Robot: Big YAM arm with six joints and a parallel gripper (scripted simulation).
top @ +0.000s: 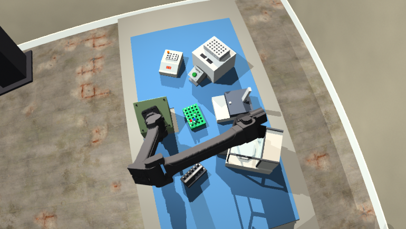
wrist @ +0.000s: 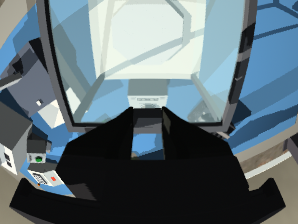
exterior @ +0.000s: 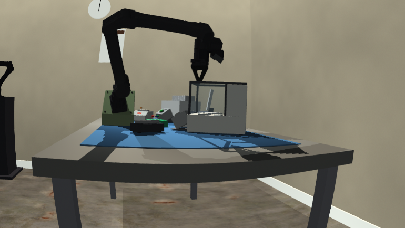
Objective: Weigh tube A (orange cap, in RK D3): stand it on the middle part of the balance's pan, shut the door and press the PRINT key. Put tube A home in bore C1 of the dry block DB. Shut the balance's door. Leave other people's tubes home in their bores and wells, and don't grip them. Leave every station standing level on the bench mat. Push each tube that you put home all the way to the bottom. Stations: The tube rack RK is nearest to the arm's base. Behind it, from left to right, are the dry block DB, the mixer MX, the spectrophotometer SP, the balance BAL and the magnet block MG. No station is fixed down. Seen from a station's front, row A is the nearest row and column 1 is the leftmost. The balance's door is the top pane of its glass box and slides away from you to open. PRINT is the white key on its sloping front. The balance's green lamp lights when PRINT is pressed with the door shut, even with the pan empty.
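Top view: tube A (top: 167,51), orange cap, sits in a corner bore of the dry block (top: 170,66) at the far end of the bench (top: 125,70). The arm (top: 199,150) reaches the other way, w/ its wrist over the balance (top: 272,148) and the pincer hidden under it. Tube and pincer are well apart, w/ the green rack (top: 194,116) roughly between them.

Exterior view: pincer (exterior: 199,80) points straight down, tips touching the front top edge of the balance's glass box (exterior: 215,124). Orange cap (exterior: 141,107) just shows above the dry block (exterior: 143,114), off toward the arm's base.

Wrist view: pincer (wrist: 147,112) is clenched on the small grey door tab (wrist: 147,90) at the near edge of the top pane. Can't tell how far the pane is slid.
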